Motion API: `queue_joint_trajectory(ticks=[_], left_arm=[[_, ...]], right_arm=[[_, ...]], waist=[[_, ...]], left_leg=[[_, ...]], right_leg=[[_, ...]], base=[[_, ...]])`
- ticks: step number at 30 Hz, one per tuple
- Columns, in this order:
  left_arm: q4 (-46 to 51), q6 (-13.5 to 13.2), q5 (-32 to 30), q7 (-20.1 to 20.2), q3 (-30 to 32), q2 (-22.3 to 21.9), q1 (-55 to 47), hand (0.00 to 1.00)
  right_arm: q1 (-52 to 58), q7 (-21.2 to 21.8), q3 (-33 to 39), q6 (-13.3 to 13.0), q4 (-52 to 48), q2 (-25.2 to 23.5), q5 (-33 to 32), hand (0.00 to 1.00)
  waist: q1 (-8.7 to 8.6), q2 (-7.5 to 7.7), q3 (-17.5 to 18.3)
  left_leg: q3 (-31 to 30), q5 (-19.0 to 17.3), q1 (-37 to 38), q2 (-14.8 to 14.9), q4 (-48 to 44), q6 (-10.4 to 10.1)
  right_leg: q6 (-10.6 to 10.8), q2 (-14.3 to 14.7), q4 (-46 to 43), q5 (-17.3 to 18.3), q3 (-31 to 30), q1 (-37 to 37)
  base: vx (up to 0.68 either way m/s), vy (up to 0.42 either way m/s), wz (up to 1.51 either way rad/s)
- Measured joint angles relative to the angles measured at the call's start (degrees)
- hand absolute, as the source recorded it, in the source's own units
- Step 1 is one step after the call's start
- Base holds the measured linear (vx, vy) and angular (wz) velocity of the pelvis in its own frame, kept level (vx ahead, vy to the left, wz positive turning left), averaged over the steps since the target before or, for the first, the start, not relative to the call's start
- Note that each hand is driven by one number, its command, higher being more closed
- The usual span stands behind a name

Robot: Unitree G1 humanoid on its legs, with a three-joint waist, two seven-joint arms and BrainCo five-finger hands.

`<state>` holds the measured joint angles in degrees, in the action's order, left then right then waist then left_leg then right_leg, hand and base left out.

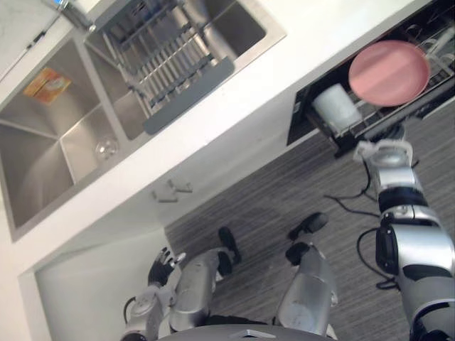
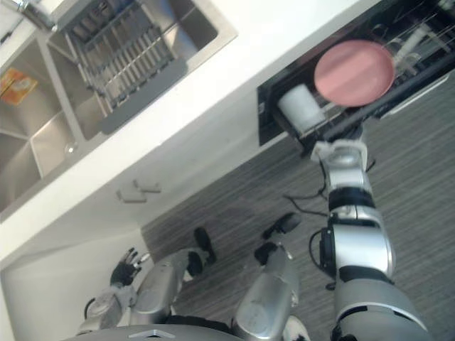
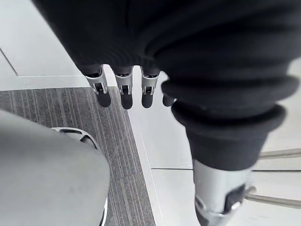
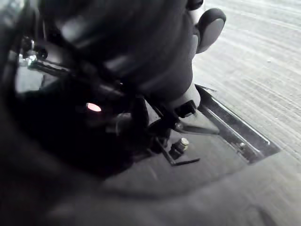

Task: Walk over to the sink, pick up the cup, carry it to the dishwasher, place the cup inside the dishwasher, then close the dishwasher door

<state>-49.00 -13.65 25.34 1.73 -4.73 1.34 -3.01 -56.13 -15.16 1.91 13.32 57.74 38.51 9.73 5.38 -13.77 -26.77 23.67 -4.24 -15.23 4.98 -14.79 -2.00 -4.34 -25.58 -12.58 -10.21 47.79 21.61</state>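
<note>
A white cup point(image 1: 336, 106) lies in the open dishwasher's rack point(image 1: 355, 126) at the upper right, next to a pink plate point(image 1: 389, 72). My right arm reaches up to the rack's front edge, and my right hand point(image 1: 392, 135) is at that edge just below the cup, its fingers hidden by it. In the right wrist view the hand's dark cover point(image 4: 117, 47) sits over the dishwasher's dark interior and a metal-edged panel point(image 4: 235, 136). My left hand point(image 1: 162, 266) hangs low by the white cabinet, its fingers point(image 3: 123, 89) straight and holding nothing.
A steel double sink point(image 1: 43, 142) is set in the white counter at the upper left, with a wire drying rack point(image 1: 163, 50) across it and an orange packet point(image 1: 46, 85) in one basin. A cabinet handle point(image 1: 170, 190) juts out below the counter. Grey striped floor point(image 1: 284, 192) lies in front.
</note>
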Motion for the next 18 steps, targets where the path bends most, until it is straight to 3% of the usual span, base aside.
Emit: queue_joint_trajectory(ticks=[3,5,18], left_arm=[[1.0,-0.1,0.5,0.1,0.0,-0.2,-0.1,0.0],[1.0,-0.1,0.5,0.4,0.1,-0.2,-0.1,0.0],[1.8,-0.7,0.4,5.5,0.2,-0.1,-1.2,0.0]], right_arm=[[-3.5,-0.1,-2.0,2.6,2.5,1.7,1.7,1.0],[-3.9,0.0,-2.2,2.9,2.5,2.2,1.8,1.0],[-4.6,0.3,-4.0,2.9,3.5,1.4,3.4,1.0]], waist=[[2.07,-0.05,0.0],[2.55,-0.11,0.1],[1.9,-0.23,0.2]], left_leg=[[-1.1,1.2,-0.9,-0.6,0.1,0.6],[-1.3,1.2,-1.0,-0.9,0.1,0.7],[-2.3,1.2,-0.4,-0.5,0.1,0.5]], right_leg=[[-0.3,-0.8,-1.0,0.3,0.9,0.4],[-0.2,-1.2,-1.2,0.5,1.4,0.4],[-0.2,-2.6,-5.2,3.6,2.9,0.2]], base=[[-0.03,0.021,0.24],[-0.02,0.056,0.1],[0.02,0.027,0.02]])
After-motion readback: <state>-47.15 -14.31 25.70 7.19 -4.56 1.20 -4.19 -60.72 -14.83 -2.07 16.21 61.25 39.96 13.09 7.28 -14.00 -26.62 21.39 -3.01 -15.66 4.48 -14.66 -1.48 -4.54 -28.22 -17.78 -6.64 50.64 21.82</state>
